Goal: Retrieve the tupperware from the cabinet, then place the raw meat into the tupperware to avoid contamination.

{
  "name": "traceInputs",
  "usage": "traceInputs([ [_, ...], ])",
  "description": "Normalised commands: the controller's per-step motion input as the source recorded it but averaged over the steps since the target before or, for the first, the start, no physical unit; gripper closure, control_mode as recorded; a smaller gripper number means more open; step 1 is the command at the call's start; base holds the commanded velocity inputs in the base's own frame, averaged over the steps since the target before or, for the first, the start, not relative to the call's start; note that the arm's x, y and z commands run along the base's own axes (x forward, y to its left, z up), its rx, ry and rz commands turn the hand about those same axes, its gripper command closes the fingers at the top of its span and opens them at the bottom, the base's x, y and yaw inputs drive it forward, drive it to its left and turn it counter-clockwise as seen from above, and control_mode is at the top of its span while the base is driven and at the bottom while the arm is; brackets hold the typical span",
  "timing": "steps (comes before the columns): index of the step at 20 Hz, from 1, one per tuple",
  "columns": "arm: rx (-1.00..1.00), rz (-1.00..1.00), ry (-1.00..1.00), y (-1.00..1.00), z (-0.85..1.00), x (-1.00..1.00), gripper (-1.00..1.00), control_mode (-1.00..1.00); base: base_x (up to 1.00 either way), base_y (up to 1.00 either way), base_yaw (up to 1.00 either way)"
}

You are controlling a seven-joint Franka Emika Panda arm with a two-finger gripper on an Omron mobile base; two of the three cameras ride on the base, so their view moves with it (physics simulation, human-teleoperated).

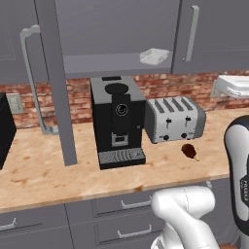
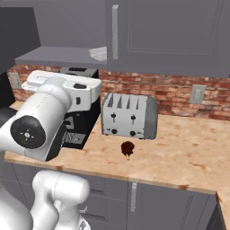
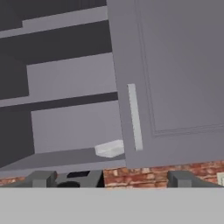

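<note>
Brick wall and pale wooden counter (image 1: pixel 44 175) lie below the pincer (image 3: pixel 109 178), whose dark tips stand apart, released and holding nothing. Ahead and slightly above it, the small translucent whitish tupperware (image 3: pixel 109 148) sits on the lowest shelf of the open grey wall cabinet (image 3: pixel 74 127), just beside the closed door's long bar handle (image 3: pixel 134 117). Risk, in my judgement: the fingers may strike this handle or push the light container deeper. The small reddish-brown raw meat (image 1: pixel 189 151) lies far below, before the silver toaster (image 1: pixel 174 119). The arm is raised, hand tilted upward.
</note>
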Motion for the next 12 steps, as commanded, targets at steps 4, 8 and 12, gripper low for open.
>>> traceInputs([
  [4,-0.02,0.0,-0.01,0.0,0.04,0.04,-1.0,-1.0,0.0,0.0,0.0],
  [8,-0.04,0.0,0.0,-0.01,0.0,0.17,-1.0,-1.0,0.0,0.0,0.0],
  [12,-0.05,0.0,-0.03,-0.03,0.05,0.12,-1.0,-1.0,0.0,0.0,0.0],
])
